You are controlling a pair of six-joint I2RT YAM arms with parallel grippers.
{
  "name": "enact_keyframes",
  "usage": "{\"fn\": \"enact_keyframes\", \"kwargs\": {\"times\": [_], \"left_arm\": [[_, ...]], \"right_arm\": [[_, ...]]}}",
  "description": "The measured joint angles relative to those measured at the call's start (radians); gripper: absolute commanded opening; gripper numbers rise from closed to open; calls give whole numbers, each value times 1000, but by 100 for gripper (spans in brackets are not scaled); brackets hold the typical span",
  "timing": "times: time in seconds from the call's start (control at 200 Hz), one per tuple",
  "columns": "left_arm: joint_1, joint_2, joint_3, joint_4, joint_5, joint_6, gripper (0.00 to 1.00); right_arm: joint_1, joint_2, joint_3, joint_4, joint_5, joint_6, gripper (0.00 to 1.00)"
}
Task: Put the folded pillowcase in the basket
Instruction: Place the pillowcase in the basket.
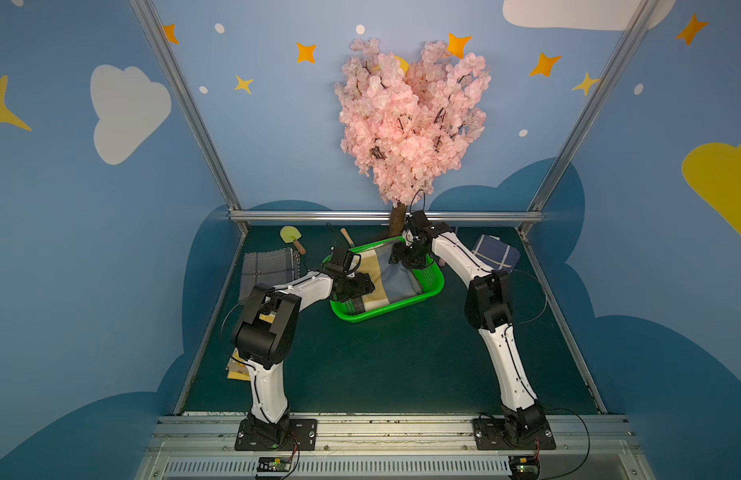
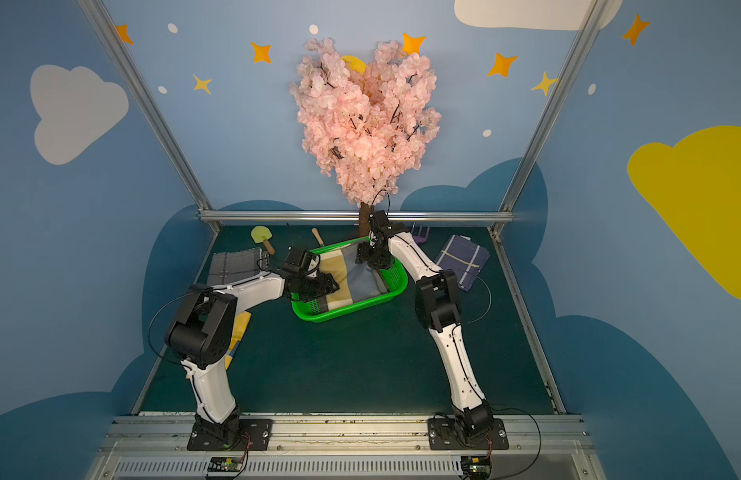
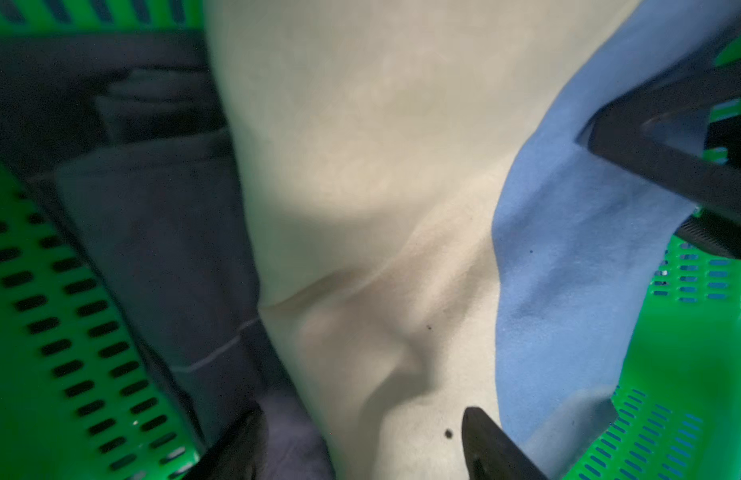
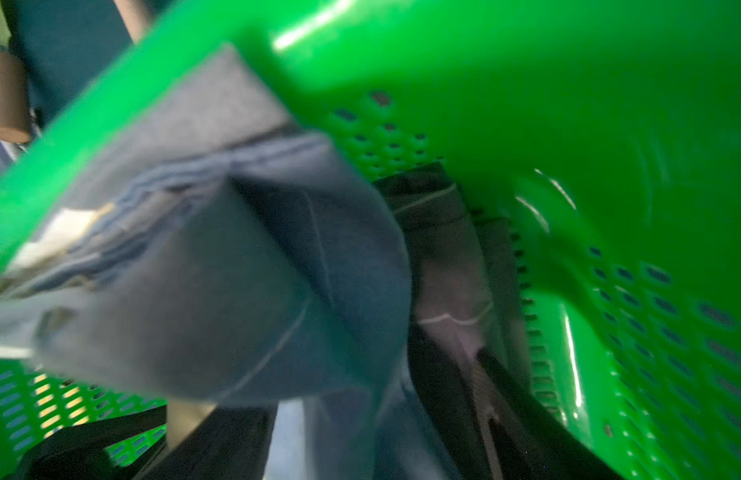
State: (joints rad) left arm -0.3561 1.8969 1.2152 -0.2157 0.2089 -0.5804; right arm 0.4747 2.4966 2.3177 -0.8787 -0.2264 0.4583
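Left wrist view, Ana: how does the left gripper (image 3: 360, 449) stand?

Spread, Ben. Its two dark fingers (image 3: 491, 440) are well apart with nothing pinched between them, just above the pillowcase (image 3: 360, 187), where a cream panel meets a blue one. The cloth lies inside the basket (image 3: 48, 332), with green slotted walls on either side of it.

And the right wrist view?

Blurred. The right gripper (image 4: 302, 415) also has its fingers (image 4: 502, 386) wide apart, with bunched blue-grey cloth ahead of them and the green wall close by. I cannot tell whether a finger touches the cloth.

What do the top views add?

Nearest is the bare dark green surface (image 1: 381, 365), with both arms leaning in from their bases at the near edge. In both top views the basket (image 1: 381, 312) (image 2: 348, 309) sits askew at mid-surface. The folded pillowcase (image 1: 385, 274) lies in it and fills most of the inside. The left gripper (image 1: 362, 289) is over the near left end and the right gripper (image 1: 400, 259) over the far right end.

Anything farther back?

A grey checked cloth (image 1: 269, 268) lies to the left and a navy checked cloth (image 1: 495, 253) to the right, both outside the basket. A yellow-green spatula (image 1: 290, 237) lies near the back rail. A pink blossom tree (image 1: 410, 120) stands behind the basket.
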Motion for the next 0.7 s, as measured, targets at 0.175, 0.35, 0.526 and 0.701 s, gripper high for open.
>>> {"fn": "enact_keyframes", "kwargs": {"times": [0.175,0.35,0.526,0.701], "left_arm": [[3,-126,-7,-43,-34,6,85],[-2,-258,37,-80,-47,20,87],[-37,-319,107,-93,-46,33,87],[-121,-313,136,-93,-37,34,87]], "right_arm": [[5,-116,-182,56,26,-2,85],[7,-355,-338,122,44,-2,91],[-5,-600,-417,187,69,-6,93],[-75,-821,-622,223,109,17,97]]}}
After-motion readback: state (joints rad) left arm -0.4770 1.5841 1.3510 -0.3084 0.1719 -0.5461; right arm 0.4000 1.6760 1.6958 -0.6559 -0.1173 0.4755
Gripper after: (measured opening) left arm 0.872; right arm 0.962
